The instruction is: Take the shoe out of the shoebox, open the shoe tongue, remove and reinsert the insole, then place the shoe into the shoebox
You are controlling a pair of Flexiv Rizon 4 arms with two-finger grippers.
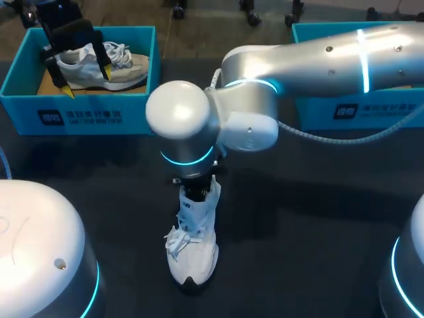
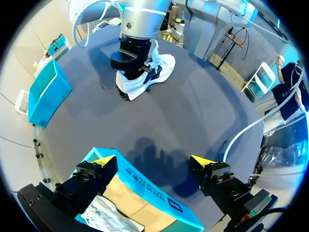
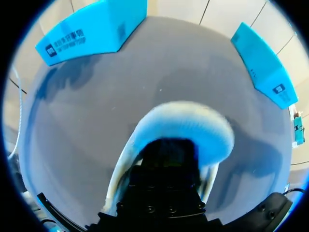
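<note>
A white sneaker [image 1: 192, 255] stands upright on the dark table, toe toward the front edge. My right gripper [image 1: 196, 192] points straight down into the shoe's opening. In the right wrist view the white heel collar [image 3: 193, 123] curves around the gripper [image 3: 166, 154], and the fingertips are hidden inside the shoe. At the back left, a blue shoebox [image 1: 79, 118] holds a second grey-white sneaker [image 1: 126, 66]. My left gripper [image 1: 86, 79] hangs open over that shoe's heel end, a yellow tip on each side. In the left wrist view the fingers [image 2: 104, 160] straddle the box wall [image 2: 149, 193].
Another blue shoebox [image 1: 358, 109] stands at the back right, partly under my right arm [image 1: 318, 56]. The arm's wrist joint [image 1: 182, 122] bulks over the table's middle, above the standing sneaker.
</note>
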